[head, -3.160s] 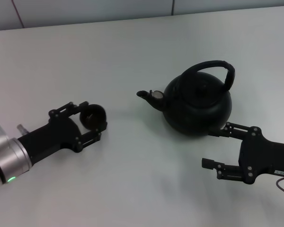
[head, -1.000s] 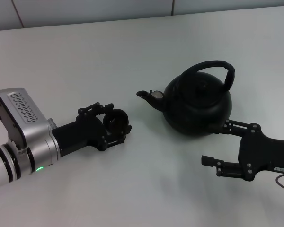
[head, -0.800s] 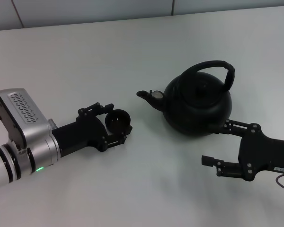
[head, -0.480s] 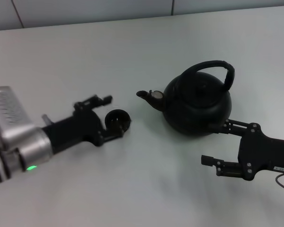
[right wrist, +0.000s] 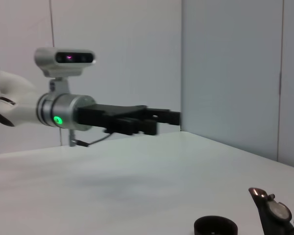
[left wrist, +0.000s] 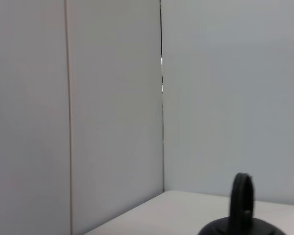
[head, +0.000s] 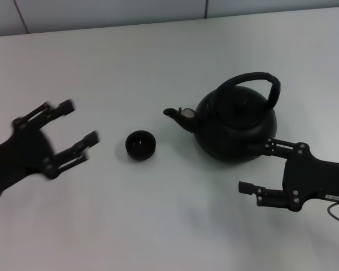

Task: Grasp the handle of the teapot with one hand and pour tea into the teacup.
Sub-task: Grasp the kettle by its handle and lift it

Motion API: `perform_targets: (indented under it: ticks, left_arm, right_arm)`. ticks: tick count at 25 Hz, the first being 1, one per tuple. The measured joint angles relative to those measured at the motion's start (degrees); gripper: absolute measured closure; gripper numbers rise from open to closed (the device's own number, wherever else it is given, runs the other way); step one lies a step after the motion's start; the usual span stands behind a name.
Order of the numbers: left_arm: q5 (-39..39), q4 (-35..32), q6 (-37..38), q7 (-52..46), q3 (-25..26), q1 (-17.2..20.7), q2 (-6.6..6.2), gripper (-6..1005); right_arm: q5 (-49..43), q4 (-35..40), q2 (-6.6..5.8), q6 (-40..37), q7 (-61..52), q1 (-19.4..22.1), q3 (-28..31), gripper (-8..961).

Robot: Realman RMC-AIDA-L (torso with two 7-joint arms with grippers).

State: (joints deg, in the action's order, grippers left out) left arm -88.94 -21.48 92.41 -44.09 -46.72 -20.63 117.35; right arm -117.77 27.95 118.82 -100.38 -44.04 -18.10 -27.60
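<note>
While the teacup (head: 140,145) stands alone on the counter (head: 158,62), the left arm draws back and the right waits.
Left gripper (head: 79,127) at its nine o'clock, jaws apart; right gripper (head: 254,165) spread at the teapot's (head: 235,125) five o'clock.

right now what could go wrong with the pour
The teacup is tiny and stands free, a gap short of the spout, so tea may miss it. The right gripper sits open, low beside the teapot, far under the handle, and could nudge the pot while rising.

A plain white matte desk (head: 158,226) meets pale grey wall panels (left wrist: 112,98) along its far edge, split by thin vertical seams.
</note>
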Motion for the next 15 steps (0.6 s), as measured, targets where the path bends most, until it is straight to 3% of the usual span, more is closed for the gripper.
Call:
perform_targets:
  ticks: [2,6,8,15]
  left_arm:
    - [-0.17,-1.31,2.33,-1.86,-0.17,2.66,-1.18,222]
    - [-0.15,-1.48,4.16,-3.08,0.09,4.30,-2.51,221]
    - [-0.27,-1.85,5.04,-3.83,-0.22,4.90,-3.77,221]
    - [-5.90,-4.52,4.50,-3.46,-0.22,5.45,-4.54,221]
  right_arm:
    - [0.00,0.00,0.00,0.02,0.00,-0.13,0.02,211]
    - [0.00,0.00,0.01,0.02,0.00,-0.25,0.08,212]
    - [0.00,0.00,0.01,0.02,0.00,-0.47,0.10,212]
    - [0.00,-0.03,0.00,0.02,0.00,-0.49,0.63,212]
